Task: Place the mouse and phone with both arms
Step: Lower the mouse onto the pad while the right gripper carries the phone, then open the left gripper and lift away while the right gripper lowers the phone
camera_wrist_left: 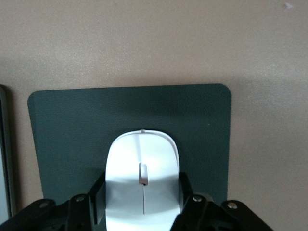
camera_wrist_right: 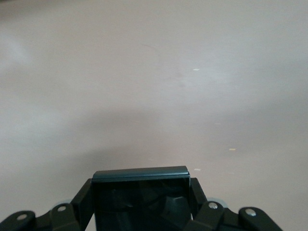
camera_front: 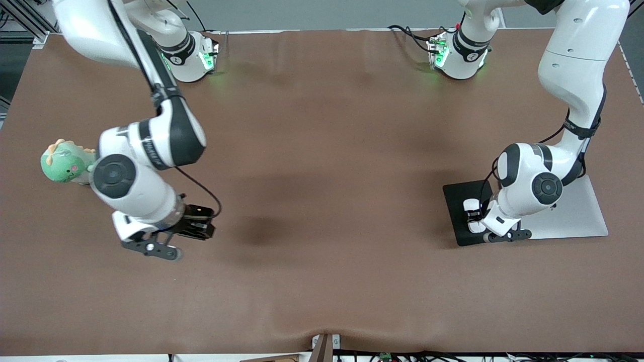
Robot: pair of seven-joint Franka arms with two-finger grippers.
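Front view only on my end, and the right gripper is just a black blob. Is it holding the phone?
Observer: Yes. The right wrist view shows the phone clamped between the right gripper's fingers.
Operator: Anything under it?
Observer: That view shows only bare table ahead of it, with no pad.
Operator: And the mouse, is it actually on the pad?
Observer: The left wrist view shows the mouse over the dark pad and apparently resting on it. The left gripper has a finger against each side, and the pad shows past both sides of the mouse.
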